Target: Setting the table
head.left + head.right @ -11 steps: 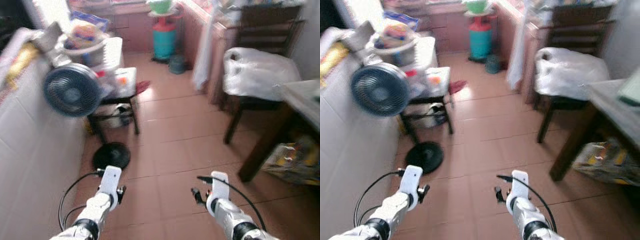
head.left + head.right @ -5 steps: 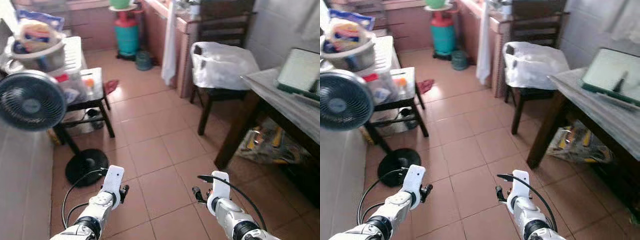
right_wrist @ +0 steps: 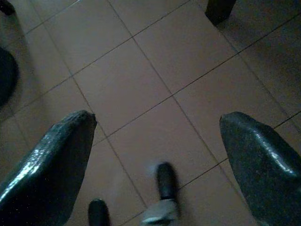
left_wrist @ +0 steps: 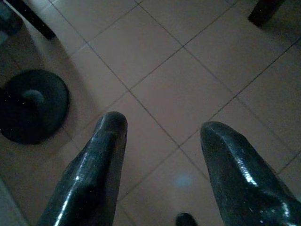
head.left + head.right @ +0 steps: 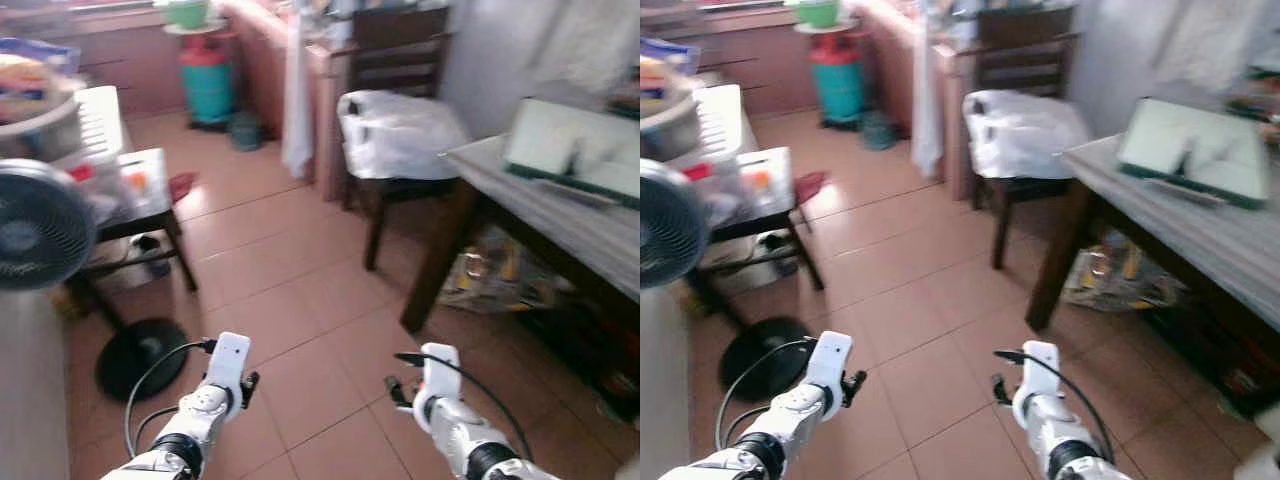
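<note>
The left gripper [image 4: 160, 155] and right gripper [image 3: 157, 155] hang low over the tiled floor [image 5: 300, 300], both spread wide and holding nothing, likely ready to pick something up. Farther off, the wooden table [image 5: 560, 215] stands on the right with a green tray [image 5: 570, 150] near its far edge.

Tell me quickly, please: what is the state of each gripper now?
Left gripper: open, holding nothing, above the tiled floor.
Right gripper: open, holding nothing, above the same floor.
</note>
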You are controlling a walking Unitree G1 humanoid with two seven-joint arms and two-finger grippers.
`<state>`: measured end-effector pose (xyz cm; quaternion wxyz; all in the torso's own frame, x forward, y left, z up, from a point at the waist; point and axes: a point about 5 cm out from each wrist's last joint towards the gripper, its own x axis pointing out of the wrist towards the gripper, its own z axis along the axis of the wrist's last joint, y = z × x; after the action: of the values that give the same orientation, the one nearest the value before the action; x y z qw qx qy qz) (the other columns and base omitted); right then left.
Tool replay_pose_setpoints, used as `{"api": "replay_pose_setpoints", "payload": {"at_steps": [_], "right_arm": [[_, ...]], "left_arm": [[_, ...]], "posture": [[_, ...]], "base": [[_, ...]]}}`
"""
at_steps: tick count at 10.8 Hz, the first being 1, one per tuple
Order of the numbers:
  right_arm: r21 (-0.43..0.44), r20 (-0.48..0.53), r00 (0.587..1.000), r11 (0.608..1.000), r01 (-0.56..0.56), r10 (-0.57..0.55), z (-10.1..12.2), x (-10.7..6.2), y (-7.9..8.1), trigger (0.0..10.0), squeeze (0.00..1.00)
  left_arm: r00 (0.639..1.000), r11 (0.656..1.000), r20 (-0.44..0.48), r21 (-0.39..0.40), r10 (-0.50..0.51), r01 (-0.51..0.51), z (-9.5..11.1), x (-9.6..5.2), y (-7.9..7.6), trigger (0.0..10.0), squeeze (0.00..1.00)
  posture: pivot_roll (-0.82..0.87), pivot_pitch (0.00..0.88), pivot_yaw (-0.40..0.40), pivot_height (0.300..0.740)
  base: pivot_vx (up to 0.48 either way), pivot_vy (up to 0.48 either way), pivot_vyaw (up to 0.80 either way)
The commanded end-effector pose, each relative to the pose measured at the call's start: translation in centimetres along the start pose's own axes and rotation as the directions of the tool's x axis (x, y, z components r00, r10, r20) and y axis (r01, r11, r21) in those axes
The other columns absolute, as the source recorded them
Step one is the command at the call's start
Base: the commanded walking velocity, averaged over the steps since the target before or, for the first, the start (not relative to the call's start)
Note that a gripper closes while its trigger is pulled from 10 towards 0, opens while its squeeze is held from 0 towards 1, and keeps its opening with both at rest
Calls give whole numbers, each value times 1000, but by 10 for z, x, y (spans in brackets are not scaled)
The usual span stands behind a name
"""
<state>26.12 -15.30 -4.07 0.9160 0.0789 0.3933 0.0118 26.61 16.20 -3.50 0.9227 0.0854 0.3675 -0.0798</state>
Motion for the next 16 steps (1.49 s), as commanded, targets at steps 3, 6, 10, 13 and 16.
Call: {"api": "replay_pose_setpoints", "payload": {"at_steps": [3,6,10,13,16], "right_arm": [[-29,-1,1000,1000,8,-8,1,0,-4,10000,0],[-36,5,1000,999,5,-5,2,0,-4,10000,0],[36,42,996,997,74,-75,6,-2,-15,10000,0],[-41,47,995,995,91,-89,3,-4,-23,10000,0],[-69,89,995,996,54,-48,9,-4,-22,10000,0]], "left_arm": [[1000,1000,4,-4,-7,7,3,1,-3,10000,0],[1000,1000,3,2,-2,2,2,1,-4,10000,0],[997,993,74,115,-29,21,17,2,-3,10000,0],[992,977,99,206,-79,57,21,1,-7,10000,0],[985,984,143,162,-95,71,13,-2,-5,10000,0]], "posture": [[106,0,1,740],[105,0,20,740],[89,0,118,740],[76,0,73,740],[75,0,52,740]], "base": [[0,0,-706],[0,0,-152],[0,0,0],[0,0,0],[0,0,0]]}}
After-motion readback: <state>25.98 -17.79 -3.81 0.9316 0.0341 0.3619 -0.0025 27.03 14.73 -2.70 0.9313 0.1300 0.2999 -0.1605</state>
